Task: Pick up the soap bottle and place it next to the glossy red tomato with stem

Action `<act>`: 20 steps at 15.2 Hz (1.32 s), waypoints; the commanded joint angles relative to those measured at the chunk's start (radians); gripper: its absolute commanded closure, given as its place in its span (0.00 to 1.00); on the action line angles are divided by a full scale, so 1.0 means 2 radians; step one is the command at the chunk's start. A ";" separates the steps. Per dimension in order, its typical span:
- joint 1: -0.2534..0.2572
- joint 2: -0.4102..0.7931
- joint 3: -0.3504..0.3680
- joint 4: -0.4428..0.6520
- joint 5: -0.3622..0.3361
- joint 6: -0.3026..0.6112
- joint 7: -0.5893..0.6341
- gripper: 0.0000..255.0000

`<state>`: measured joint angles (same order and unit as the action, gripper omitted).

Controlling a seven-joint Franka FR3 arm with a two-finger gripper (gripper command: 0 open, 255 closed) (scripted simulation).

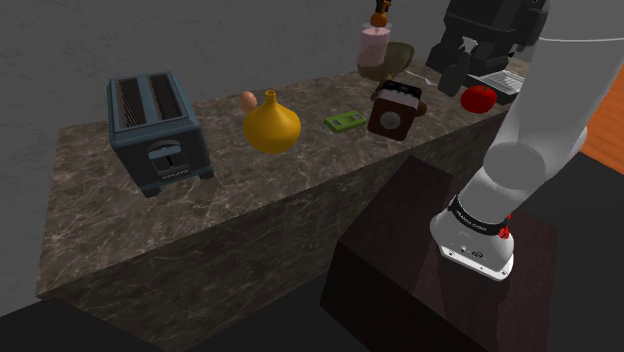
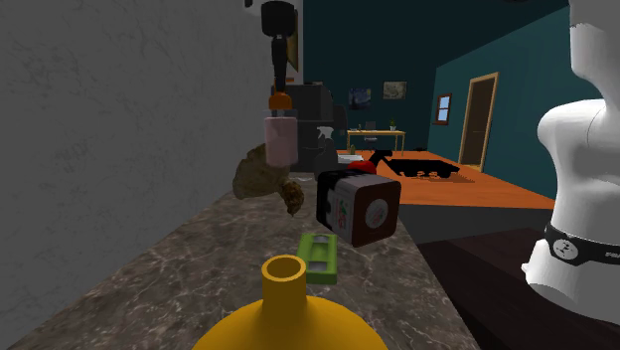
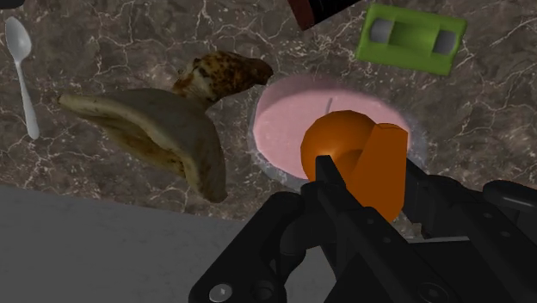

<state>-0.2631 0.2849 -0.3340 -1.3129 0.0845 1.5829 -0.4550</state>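
The soap bottle (image 1: 374, 46) is pink with an orange pump top; it hangs upright a little above the counter, close to the grey wall. My gripper (image 3: 357, 168) is shut on the orange pump (image 3: 344, 151), with the pink body (image 3: 288, 129) below the fingers. The second exterior view has the gripper (image 2: 278, 85) coming straight down onto the bottle (image 2: 278, 139). The red tomato (image 1: 478, 97) with a stem lies farther along the counter, at the shoulder view's right; a sliver of the tomato (image 2: 364, 167) peeks out behind a dark box.
On the marble counter (image 1: 120, 230) stand a blue-grey toaster (image 1: 158, 132), a yellow vase (image 1: 271, 125), an egg (image 1: 248, 99), a green block (image 3: 411, 36) and a dark box (image 1: 393, 110). A brown-spotted peel (image 3: 163, 129) and a spoon (image 3: 21, 73) lie beside the bottle. A dark machine (image 1: 480, 40) stands behind the tomato.
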 commanded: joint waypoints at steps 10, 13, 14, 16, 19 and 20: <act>-0.081 -0.001 -0.041 -0.007 0.011 0.004 -0.122 1.00; -0.107 0.011 -0.051 0.007 0.019 -0.001 -0.156 1.00; -0.116 0.016 -0.055 0.014 0.022 -0.003 -0.168 1.00; -0.136 0.028 -0.061 0.030 0.029 -0.009 -0.191 1.00; -0.167 0.052 -0.069 0.061 0.041 -0.020 -0.225 1.00; -0.179 0.061 -0.071 0.074 0.046 -0.024 -0.236 1.00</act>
<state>-0.5951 0.3796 -0.4720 -1.2044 0.1629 1.5494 -0.9029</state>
